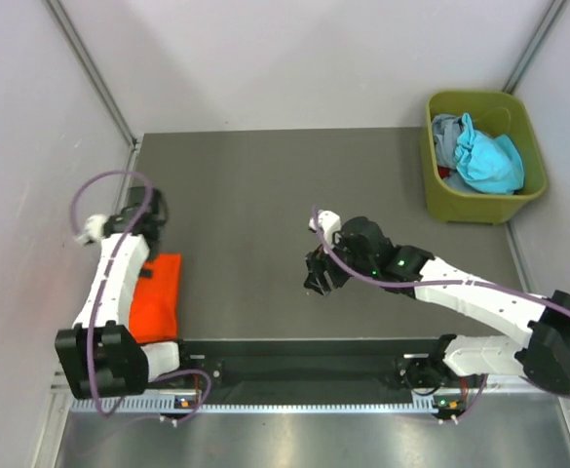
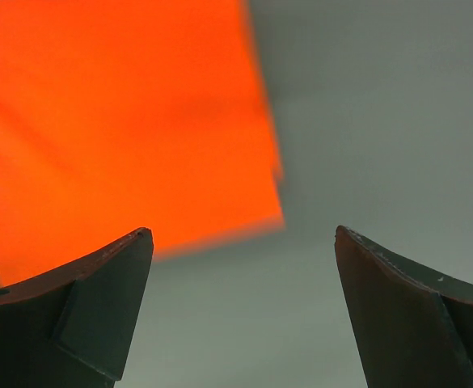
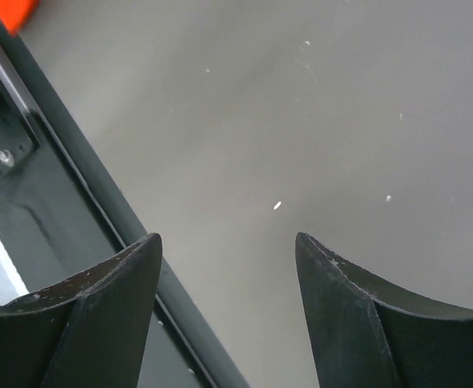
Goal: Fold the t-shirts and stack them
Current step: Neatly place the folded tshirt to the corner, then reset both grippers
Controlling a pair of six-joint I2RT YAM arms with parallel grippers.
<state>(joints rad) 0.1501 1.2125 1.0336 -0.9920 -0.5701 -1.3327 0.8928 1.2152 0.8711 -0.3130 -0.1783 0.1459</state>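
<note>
**Orange shirt folded at near left, both arms over the counter with empty jaws**

At the near left of the grey counter (image 1: pixel 255 195), a bright orange t-shirt (image 1: pixel 163 292) lies folded into a flat rectangle, its left part hidden under the white left arm (image 1: pixel 109 283). That arm reaches from its base at the near edge towards the far left. The left jaws are spread wide and released, with nothing between them. In the left wrist view, a corner of the orange cloth lies beyond the left finger and bare counter lies between the two tips.

At the centre, the right arm (image 1: pixel 470 292) stretches leftward from its base at the near right. The right jaws are also parted and grasp nothing. They hang over bare counter just beyond the black rail (image 1: pixel 304 356) that runs along the near edge. In the right wrist view, the orange shirt is only a sliver in the top left corner, well apart from those jaws.

At the far right stands an olive-green bin (image 1: pixel 479 208). Inside it, a teal-blue t-shirt (image 1: pixel 489 161) is bunched up, with a paler grey-blue t-shirt (image 1: pixel 447 136) crumpled just to its left.
</note>
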